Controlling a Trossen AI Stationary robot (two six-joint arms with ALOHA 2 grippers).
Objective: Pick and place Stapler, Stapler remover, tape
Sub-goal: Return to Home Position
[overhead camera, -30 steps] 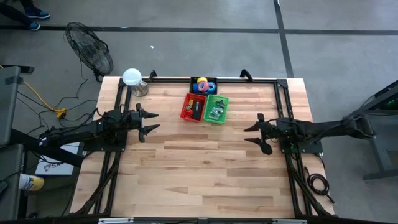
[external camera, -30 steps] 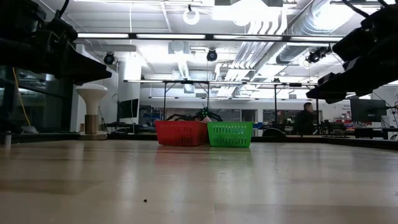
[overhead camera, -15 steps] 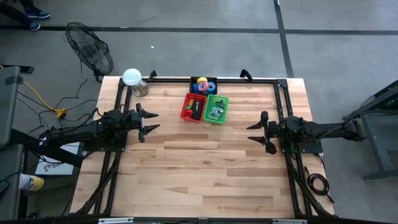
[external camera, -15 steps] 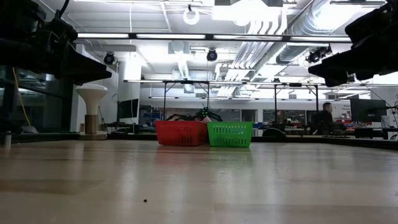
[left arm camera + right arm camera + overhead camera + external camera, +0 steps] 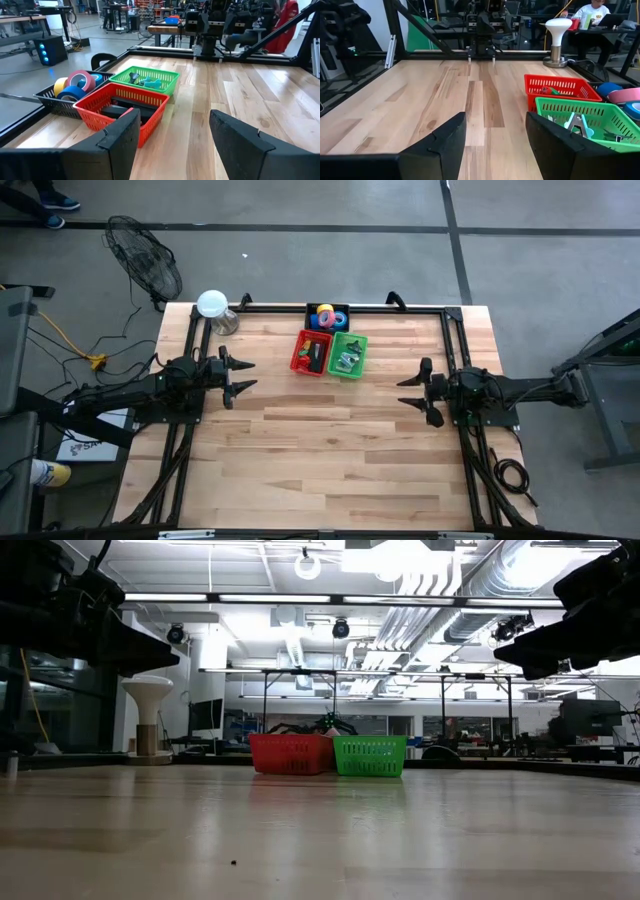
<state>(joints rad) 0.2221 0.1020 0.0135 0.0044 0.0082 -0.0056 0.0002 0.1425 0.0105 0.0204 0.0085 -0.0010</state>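
With the middle of the table (image 5: 330, 470) as the clock's centre, the left gripper (image 5: 243, 377) is hovering at 9 o'clock above the wood. Its fingers (image 5: 117, 137) are standing wide apart and holding nothing. The right gripper (image 5: 404, 392) is hanging at 3 o'clock, facing it, also spread wide and empty. Farther back, toward 12 o'clock, the red bin (image 5: 296, 355) and the green bin (image 5: 362, 355) are sitting side by side, touching. The stapler (image 5: 127, 111) is lying in the red bin among small coloured pieces. The stapler remover (image 5: 576, 122), a grey metal claw, is resting in the green bin. Just behind both, at the far edge, the black bin (image 5: 345, 308) is holding the tape (image 5: 326, 317) rolls. A white lamp (image 5: 212, 304) is standing at 11 o'clock, in the corner.
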